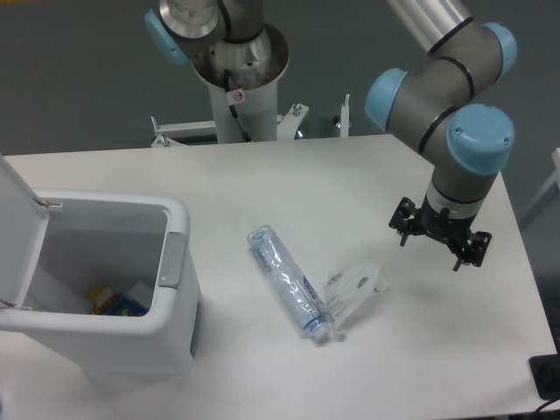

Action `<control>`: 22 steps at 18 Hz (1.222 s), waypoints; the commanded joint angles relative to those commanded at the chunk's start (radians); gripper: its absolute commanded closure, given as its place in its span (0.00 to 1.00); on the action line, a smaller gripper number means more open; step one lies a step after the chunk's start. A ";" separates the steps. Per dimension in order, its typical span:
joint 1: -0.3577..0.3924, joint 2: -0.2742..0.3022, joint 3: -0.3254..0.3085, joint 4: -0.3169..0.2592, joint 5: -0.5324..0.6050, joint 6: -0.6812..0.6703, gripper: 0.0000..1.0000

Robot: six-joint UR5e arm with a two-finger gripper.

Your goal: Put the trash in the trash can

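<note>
Nearest the camera, at the left, stands the trash can (131, 306), its lid (17, 227) swung open to the left and the grey latch (173, 260) facing right. The mouth is unobstructed; a few coloured items lie at the bottom.

At the centre of the table (289, 175) lies the bottle (287, 282), crushed, on its side, running diagonally with its cap end toward the near right. The crumpled wrapper (357, 286) lies just beside it on the right, apparently touching it near the cap end.

Farther right, the gripper (440, 241) hangs above the table, well apart from both pieces and holding nothing. Its fingers point downward with a gap between them; the claw appears open, though how wide cannot be judged from this angle.

Assessment: neither the bottle nor the wrapper is yet in the can; the step in hand is the approach to a first pick.

Recommendations:
- Take the bottle first, across its narrow width at mid-body, with the claw turned square to the diagonal axis.
- Descend vertically; crushed plastic may slip or spring, so close firmly.
- Avoid snagging the wrapper during closure.
- Lift clear of the can's right rim before releasing over the opening.
</note>
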State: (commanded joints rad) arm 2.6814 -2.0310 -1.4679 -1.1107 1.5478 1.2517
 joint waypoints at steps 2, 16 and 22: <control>0.000 0.003 -0.015 0.023 0.000 0.002 0.00; -0.020 0.027 -0.066 0.083 -0.003 -0.090 0.00; -0.070 0.061 -0.149 0.092 -0.006 -0.083 0.00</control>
State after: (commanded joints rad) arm 2.6110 -1.9696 -1.6167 -1.0186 1.5417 1.1689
